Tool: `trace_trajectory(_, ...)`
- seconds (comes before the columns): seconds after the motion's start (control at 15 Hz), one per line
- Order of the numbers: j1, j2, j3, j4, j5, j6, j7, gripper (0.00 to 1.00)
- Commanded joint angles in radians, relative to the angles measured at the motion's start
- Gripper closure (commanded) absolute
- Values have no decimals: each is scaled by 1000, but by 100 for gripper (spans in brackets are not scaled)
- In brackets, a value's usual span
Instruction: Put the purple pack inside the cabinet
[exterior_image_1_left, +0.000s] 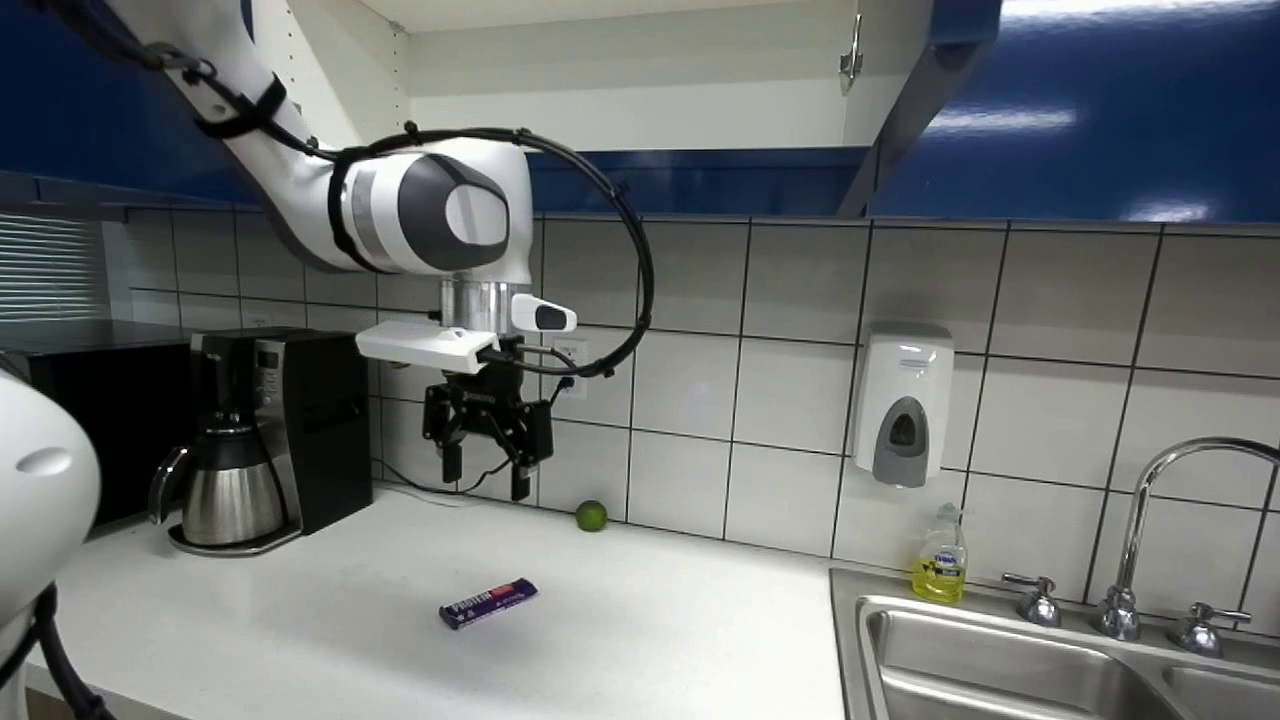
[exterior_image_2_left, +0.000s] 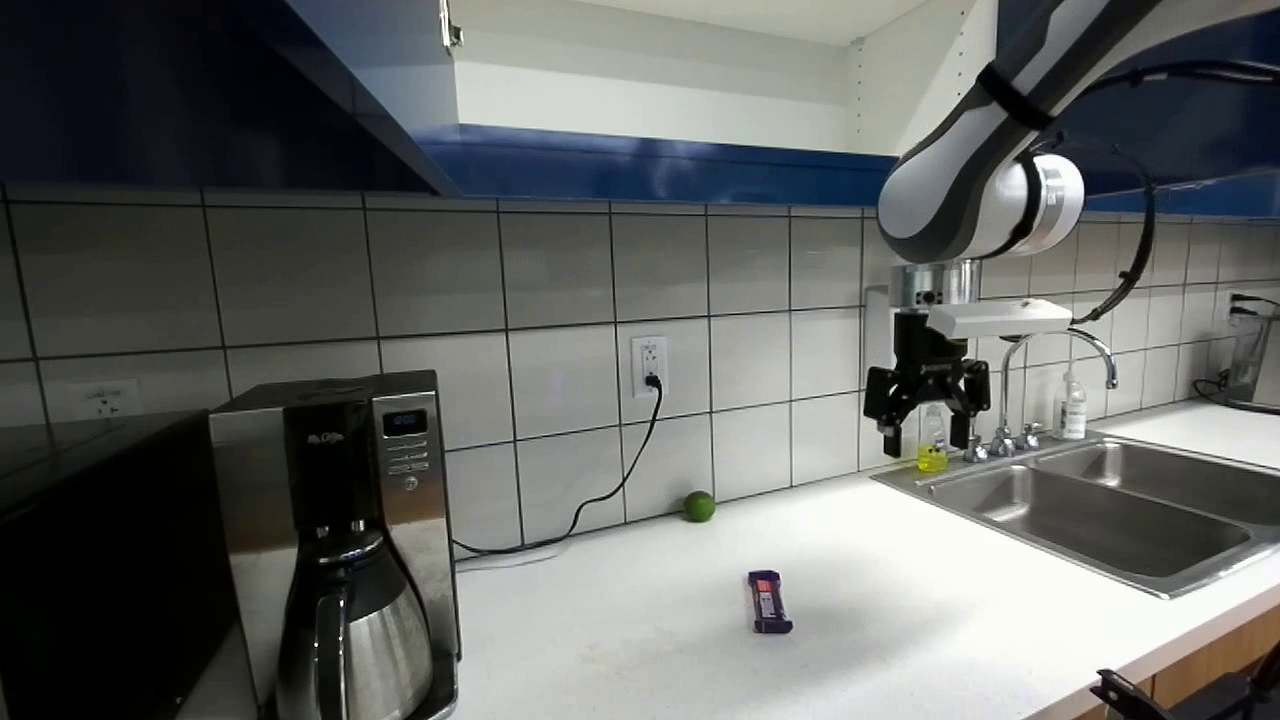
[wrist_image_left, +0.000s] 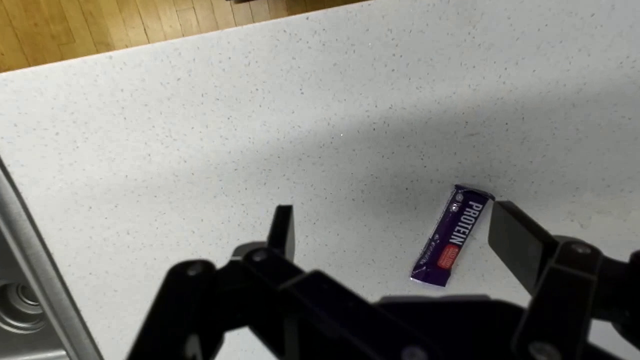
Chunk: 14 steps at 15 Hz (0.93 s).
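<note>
Gripper (exterior_image_1_left: 486, 478) spread wide and aimed down, I hang over the counter (exterior_image_1_left: 680, 630) holding nothing; I take that breadth as readiness to straddle the purple protein bar (wrist_image_left: 452, 237) below. The bar lies flat, label up, well in from the counter's front edge and well apart from the edge where the sink (exterior_image_1_left: 848, 625) is set in, probably placed there so that the fingers (wrist_image_left: 517, 245) can come down on both sides. In the wrist view it shows slanted and nearer the finger away from the sink, so I expect to shift that way and twist slightly, to pinch across its narrow width. At the counter's back edge sits the lime (exterior_image_1_left: 591, 516), out of the way, perhaps so it cannot roll far. Further along that edge, away from the sink, the coffee maker (exterior_image_2_left: 330, 470) stands near the wall outlet (exterior_image_2_left: 649, 360), likely for power. Above the back edge, the blue wall cabinet (exterior_image_1_left: 700, 182) stands open, its white interior showing; I assume that saves me opening it. It sits higher than my fingertips, so a tall lift is called for.
</note>
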Motion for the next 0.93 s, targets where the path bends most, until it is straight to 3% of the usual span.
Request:
trace_trajectory(0.0, -10, 151, 40, 30, 20, 125, 50, 0)
trace_trajectory(0.47, 15, 466, 73, 160, 70, 302, 98, 0)
trace_trajectory(0.87, 43, 693, 78, 341, 65, 327, 138, 0)
